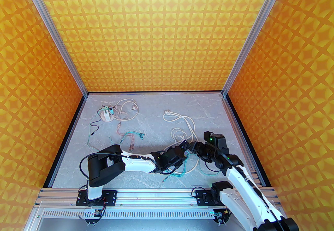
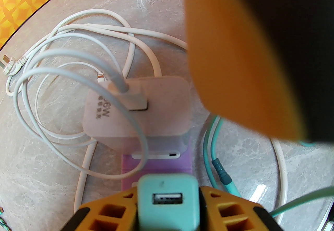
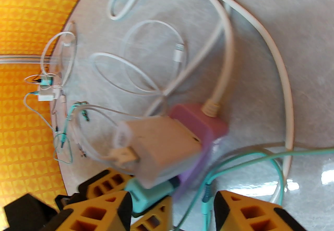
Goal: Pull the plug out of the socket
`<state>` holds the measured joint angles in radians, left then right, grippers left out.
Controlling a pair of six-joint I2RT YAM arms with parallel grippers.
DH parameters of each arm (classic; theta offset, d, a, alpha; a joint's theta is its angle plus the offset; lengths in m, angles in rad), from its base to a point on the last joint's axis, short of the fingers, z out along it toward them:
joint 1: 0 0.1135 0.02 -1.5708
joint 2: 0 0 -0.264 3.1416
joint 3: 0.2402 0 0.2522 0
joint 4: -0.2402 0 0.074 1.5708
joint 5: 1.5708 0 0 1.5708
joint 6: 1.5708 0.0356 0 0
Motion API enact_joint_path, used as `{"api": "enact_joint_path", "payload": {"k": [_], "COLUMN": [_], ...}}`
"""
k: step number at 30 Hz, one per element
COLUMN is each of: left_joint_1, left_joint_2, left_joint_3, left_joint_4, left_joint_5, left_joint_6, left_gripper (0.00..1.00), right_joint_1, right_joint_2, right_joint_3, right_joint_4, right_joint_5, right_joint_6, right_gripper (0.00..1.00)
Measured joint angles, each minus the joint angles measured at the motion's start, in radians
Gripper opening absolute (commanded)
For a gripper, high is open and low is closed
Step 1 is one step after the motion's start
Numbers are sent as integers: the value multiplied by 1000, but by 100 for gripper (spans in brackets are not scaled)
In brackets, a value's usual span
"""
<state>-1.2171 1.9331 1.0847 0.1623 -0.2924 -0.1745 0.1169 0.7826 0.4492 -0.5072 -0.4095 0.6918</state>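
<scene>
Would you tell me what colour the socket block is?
Purple; the socket block shows best in the right wrist view.

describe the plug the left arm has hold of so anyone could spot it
Near the front middle of the grey marble table lies a purple socket block with two chargers plugged in. Yours is the teal charger gripped by the left end effector: its USB port is empty, whereas the white charger carries a cable.

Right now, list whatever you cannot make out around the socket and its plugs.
- Left wrist: an orange blur close to the lens hides what lies right of the white charger; its printed rating is blurred.
- Right wrist: motion blur; whether the teal plug is seated in the purple socket is unclear.
- Top external: both arms cover the socket.
</scene>
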Motion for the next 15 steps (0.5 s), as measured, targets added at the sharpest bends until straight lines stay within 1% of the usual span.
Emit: {"api": "enact_joint_path", "payload": {"k": [3, 8, 12, 15], "left_joint_1": [3, 5, 5, 5], "left_joint_2": [0, 0, 0, 0], "left_joint_3": [2, 2, 2, 3], "left_joint_4": [0, 0, 0, 0], "left_joint_5": [-1, -1, -1, -1], "left_joint_6": [0, 0, 0, 0], "left_gripper": [37, 38, 38, 38], "right_joint_1": [-3, -2, -2, -2], "right_joint_2": [4, 62, 70, 103], "right_joint_3": [-3, -29, -35, -35], "right_joint_4": [13, 91, 116, 122], "right_joint_5": [-13, -52, -63, -62], "right_joint_6": [1, 16, 23, 14], "right_gripper": [57, 57, 56, 54]}}
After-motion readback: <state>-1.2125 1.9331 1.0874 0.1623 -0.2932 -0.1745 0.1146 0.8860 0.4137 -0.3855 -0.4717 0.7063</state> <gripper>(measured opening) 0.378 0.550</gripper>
